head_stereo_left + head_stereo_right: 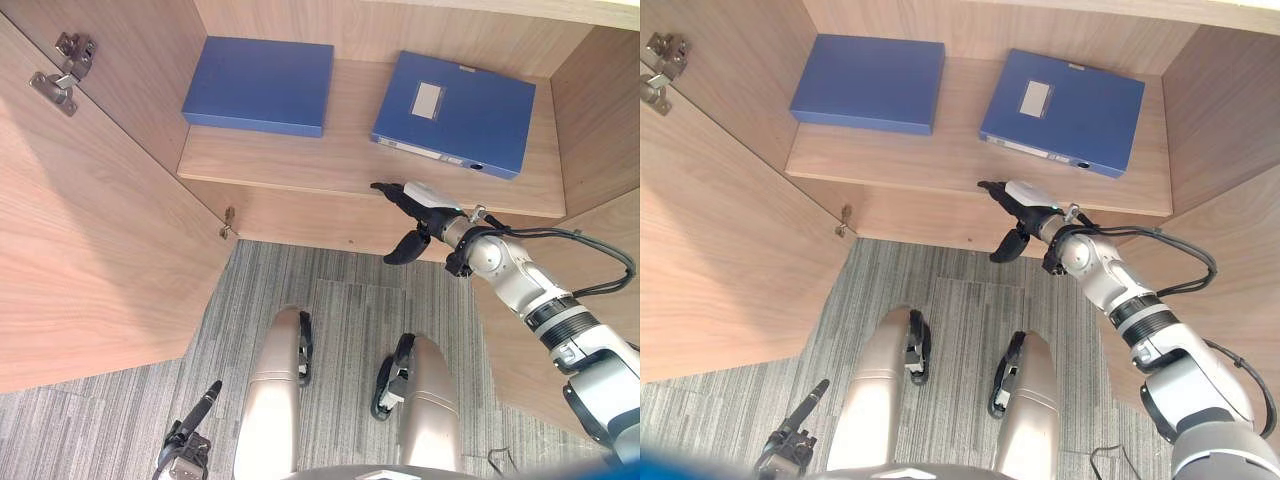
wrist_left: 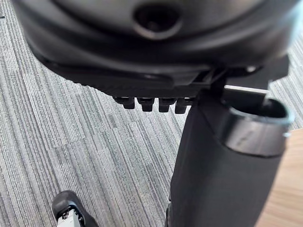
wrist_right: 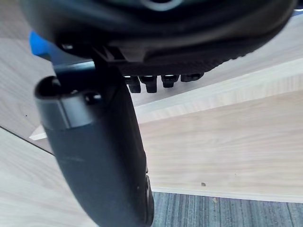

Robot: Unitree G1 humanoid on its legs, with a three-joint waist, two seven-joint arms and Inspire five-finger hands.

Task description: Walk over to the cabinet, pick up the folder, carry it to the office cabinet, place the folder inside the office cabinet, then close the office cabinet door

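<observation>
Office cabinet (image 1: pixel 340 150) — open — holds plain folder (image 1: pixel 258 85) and labelled folder (image 1: pixel 455 112).

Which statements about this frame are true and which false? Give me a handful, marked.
1. A left folder and a right folder lie on the shelf. True.
2. The right hand holds a folder. False: it is open and empty, by the shelf's front edge.
3. The door is shut. False: it stands open.
4. The right folder bears a label. True.
5. The left hand hangs low over the carpet. True.
</observation>
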